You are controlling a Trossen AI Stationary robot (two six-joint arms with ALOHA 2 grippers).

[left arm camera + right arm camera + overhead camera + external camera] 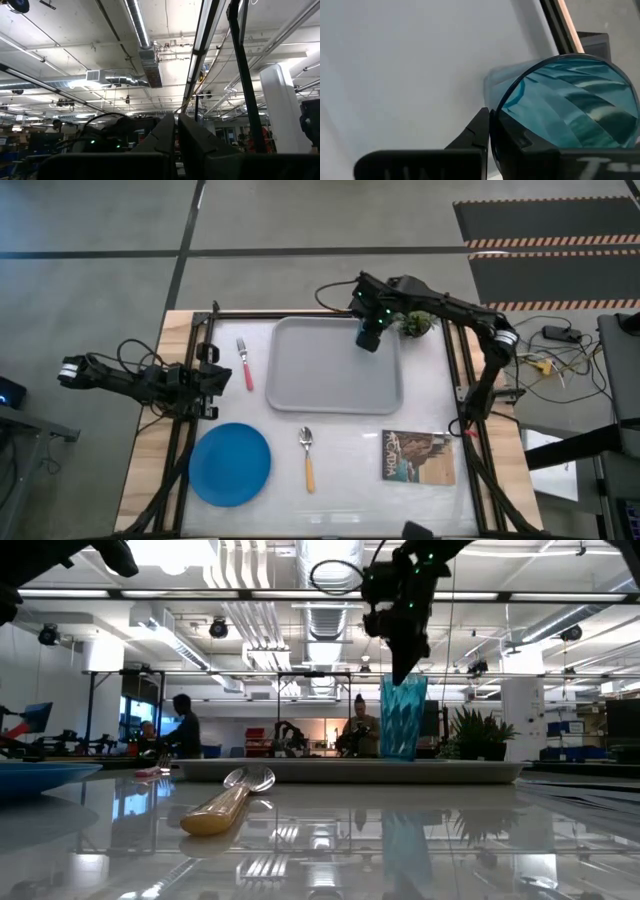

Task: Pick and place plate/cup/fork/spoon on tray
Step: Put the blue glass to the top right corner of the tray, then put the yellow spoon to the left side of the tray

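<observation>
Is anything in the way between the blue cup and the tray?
Nothing visible is. The right gripper is pinching the rim of the cup, one finger inside and one outside. The cup stands upright at the tray, at its far right corner. The potted plant sits just outside the tray's rim.

i saw bright, even light from the ceiling strip lights (200, 45). glare and mirror reflections lay on the glossy table (420, 850) around the spoon (228, 802), whose near handle was soft. shadows were faint.
</observation>
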